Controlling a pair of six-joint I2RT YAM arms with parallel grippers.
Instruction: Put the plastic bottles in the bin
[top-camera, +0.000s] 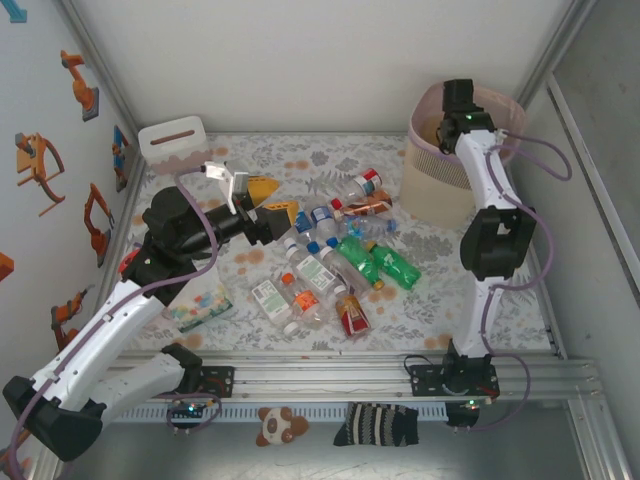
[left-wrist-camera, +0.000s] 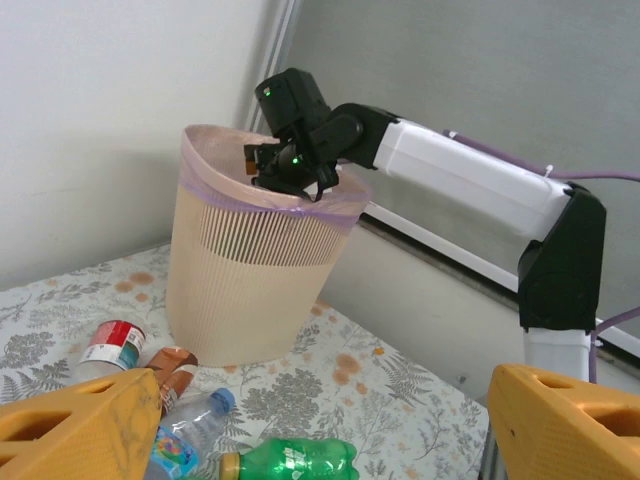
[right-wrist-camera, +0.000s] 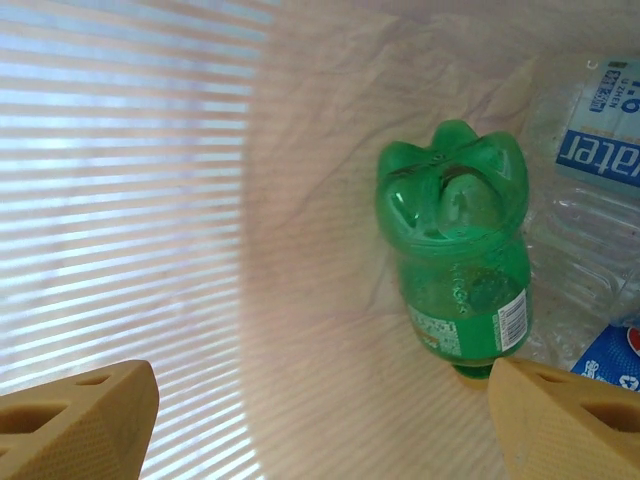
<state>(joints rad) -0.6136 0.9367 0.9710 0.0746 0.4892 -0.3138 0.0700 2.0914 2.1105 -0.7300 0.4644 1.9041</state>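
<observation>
Reaching into the bin (top-camera: 430, 190) to drop safely, the right gripper (right-wrist-camera: 320, 420) gapes above 1 green bottle (right-wrist-camera: 455, 260); left gripper (top-camera: 272, 202) hovers open.

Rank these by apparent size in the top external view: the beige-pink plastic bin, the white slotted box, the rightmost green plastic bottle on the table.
1. beige-pink plastic bin
2. white slotted box
3. rightmost green plastic bottle
No close calls.
</observation>
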